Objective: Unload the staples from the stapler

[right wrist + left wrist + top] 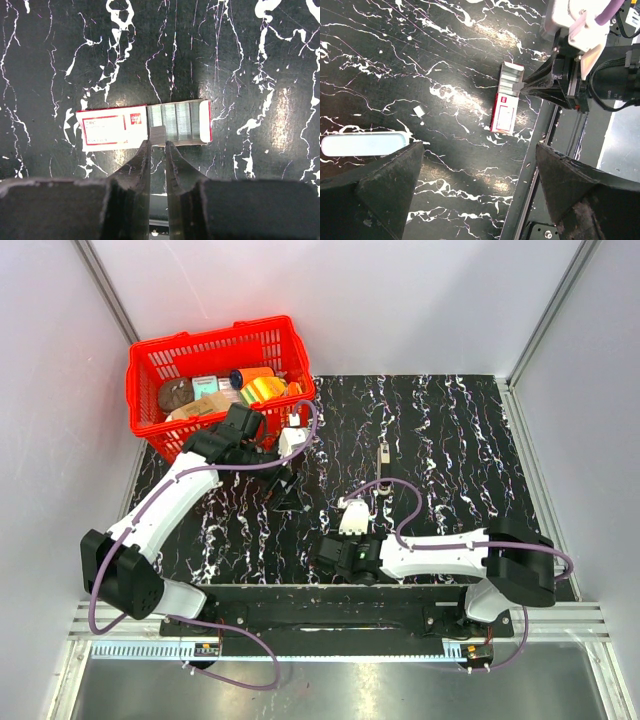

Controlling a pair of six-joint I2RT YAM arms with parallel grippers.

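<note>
The stapler (pixel 362 144) lies flat on the black marbled table, pale blue-white top up, just beyond my left gripper's left finger (pixel 385 185). I cannot make it out in the top view. My left gripper (pixel 480 147) hovers above the table, wide open and empty. My right gripper (pixel 157 142) is shut on a short strip of staples (pixel 158 135) at the edge of the open white-and-red staple box (pixel 115 128). The box, its tray pulled out with rows of staples showing, also appears in the left wrist view (pixel 505 107).
A red basket (pixel 150 358) full of items stands at the table's back left, close to the left arm. A small slim pale object (pixel 382 455) lies mid-table. A white scrap (pixel 418 111) lies near the stapler. A black rail (pixel 530 165) runs along the table's near edge.
</note>
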